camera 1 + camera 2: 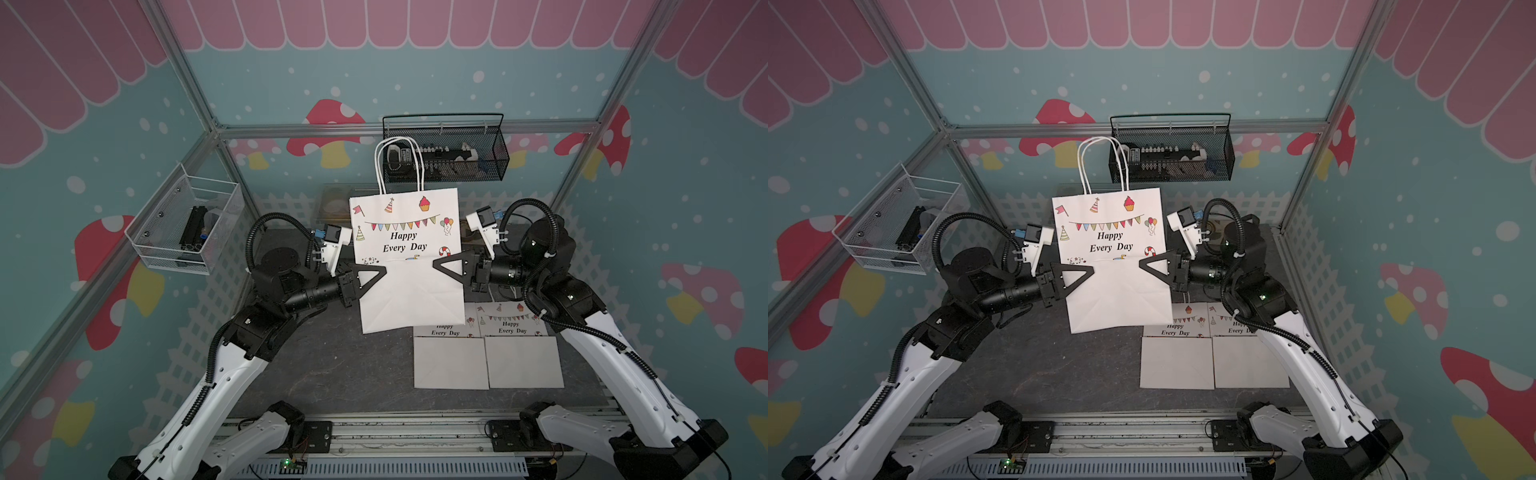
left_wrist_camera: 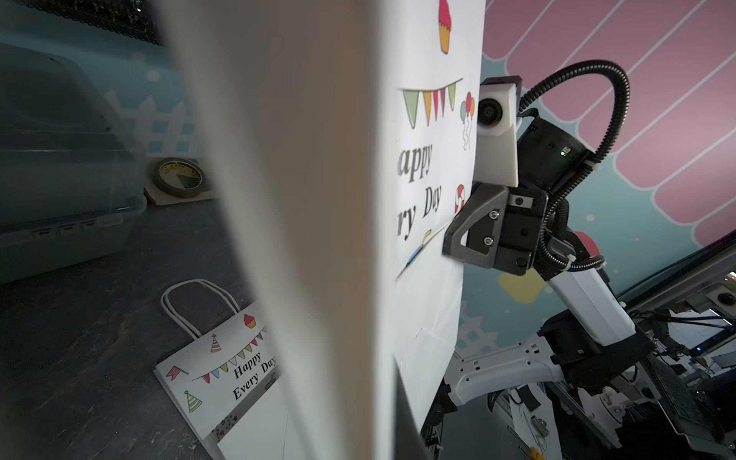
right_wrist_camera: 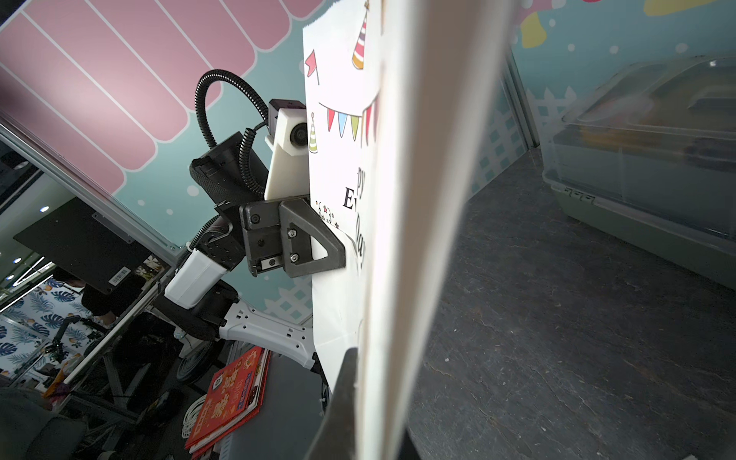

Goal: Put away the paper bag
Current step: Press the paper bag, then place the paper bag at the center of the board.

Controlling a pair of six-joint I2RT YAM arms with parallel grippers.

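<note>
A white paper bag (image 1: pixel 409 232) printed "Happy Every Day" hangs upright above the table, folded flat, with its lower part creased up over the front and its white cord handles on top. It shows in both top views, and again here (image 1: pixel 1113 232). My left gripper (image 1: pixel 384 270) is shut on the bag's left edge. My right gripper (image 1: pixel 434 264) is shut on its right edge at the same height. Each wrist view shows the bag edge-on (image 2: pixel 310 199) (image 3: pixel 398 199), with a dark finger (image 2: pixel 404 422) (image 3: pixel 338 410) pressed against the paper.
Two more folded bags (image 1: pixel 451 357) (image 1: pixel 521 353) lie flat side by side on the dark table at the right. A black mesh basket (image 1: pixel 449 153) hangs on the back wall, a white wire basket (image 1: pixel 187 224) on the left wall. A clear bin (image 2: pixel 67 167) and a tape roll (image 2: pixel 179 177) sit behind.
</note>
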